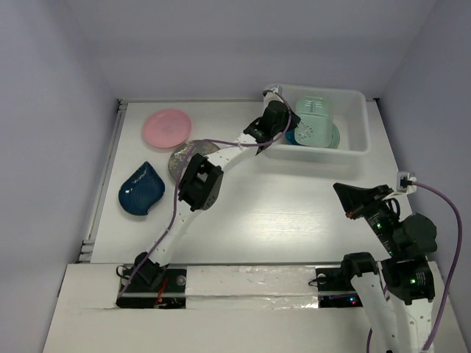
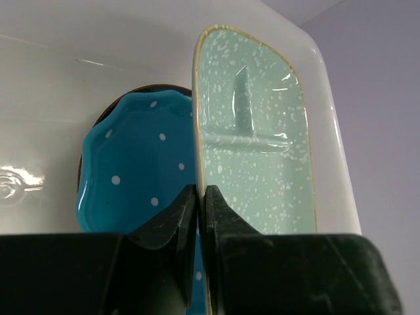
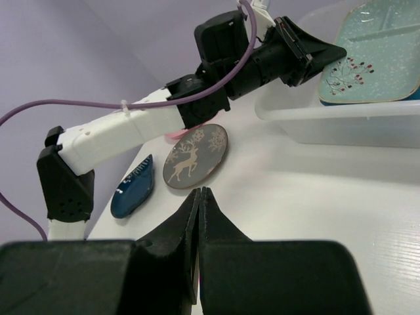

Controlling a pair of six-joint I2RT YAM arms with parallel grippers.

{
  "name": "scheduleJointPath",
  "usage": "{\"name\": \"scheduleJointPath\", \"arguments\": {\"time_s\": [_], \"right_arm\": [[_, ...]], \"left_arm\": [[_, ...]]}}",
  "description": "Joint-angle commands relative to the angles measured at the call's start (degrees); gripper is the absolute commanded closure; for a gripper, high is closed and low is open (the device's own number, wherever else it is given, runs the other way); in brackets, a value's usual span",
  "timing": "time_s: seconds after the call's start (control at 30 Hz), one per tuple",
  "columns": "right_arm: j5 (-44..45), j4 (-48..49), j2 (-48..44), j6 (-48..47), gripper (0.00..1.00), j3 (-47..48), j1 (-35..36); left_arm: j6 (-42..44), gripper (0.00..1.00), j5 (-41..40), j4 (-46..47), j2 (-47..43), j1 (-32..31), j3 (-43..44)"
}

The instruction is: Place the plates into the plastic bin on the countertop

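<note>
Straight ahead of the left tool (image 2: 202, 197), which is clamped on its near rim, the pale green rectangular plate (image 2: 256, 144) extends lengthwise away inside the plastic bin (image 2: 338, 164), over the blue scalloped plate (image 2: 138, 157); the right tool (image 3: 199, 197), closed and empty, sits well apart.

The left arm (image 1: 193, 193) stretches diagonally from its base at the near left to the far right, apparently bent a little at the elbow. Its pincer (image 2: 201, 191) is clamped on the thin edge of the pale green rectangular plate (image 2: 256, 151). The right arm (image 1: 401, 243) is folded close to its base. Its pincer (image 3: 199, 195) is pressed together, empty, above the tabletop (image 3: 315, 190) and aimed towards the left arm.
</note>
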Motion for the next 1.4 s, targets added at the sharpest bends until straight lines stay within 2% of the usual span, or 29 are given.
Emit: {"name": "scheduleJointPath", "arguments": {"time_s": [0.0,0.37,0.43,0.47,0.57,0.8,0.97,1.07,1.17,1.23,1.33,1.37], "right_arm": [[-0.25,2.01,0.4,-1.17,1.0,-0.32,-0.02],[0.37,1.92,1.1,-1.44,1.0,-0.15,-0.02],[0.63,2.1,1.45,-1.44,0.99,-0.15,-0.02],[0.72,2.27,1.45,-1.52,0.92,-0.06,-0.02],[0.99,2.53,1.98,-1.7,0.77,-0.06,-0.02],[1.95,2.18,2.51,-1.7,0.69,0.56,-0.02],[2.04,2.45,2.59,-1.26,0.67,0.21,-0.02],[2.13,2.89,2.77,-1.09,0.67,-0.15,-0.02],[2.04,2.98,2.77,-1.0,0.67,-0.5,-0.02],[1.95,3.33,2.68,-1.0,0.67,-0.93,-0.02],[1.43,3.76,2.68,-0.91,0.69,-1.46,-0.02],[1.25,3.77,2.68,-1.0,0.73,-1.64,-0.02]], "left_arm": [[-2.81,1.0,1.08,7.73,0.23,-0.34,4.6],[-6.25,1.0,0.46,9.58,1.02,-0.34,1.79],[-6.16,0.9,0.81,9.57,0.85,-0.34,1.35],[-6.07,0.74,1.25,9.49,0.93,-0.34,1.35],[-5.11,0.56,1.61,7.47,1.37,-0.34,2.4],[-2.21,0.41,0.38,7.11,-2.58,0.19,-2.68],[4.64,0.3,-4.8,4.13,-9.08,0.19,-3.13],[10.18,0.28,-9.54,3.51,-14.7,0.19,-5.15],[14.84,0.3,-14.47,5.44,-22.34,0.19,-11.28],[16.94,0.32,-17.19,8.41,-28.99,0.19,-19.45],[17.22,0.42,-20.18,11.93,-38.39,0.19,-32.8],[16.7,0.54,-20.97,12.82,-40.88,0.19,-36.49]]}}
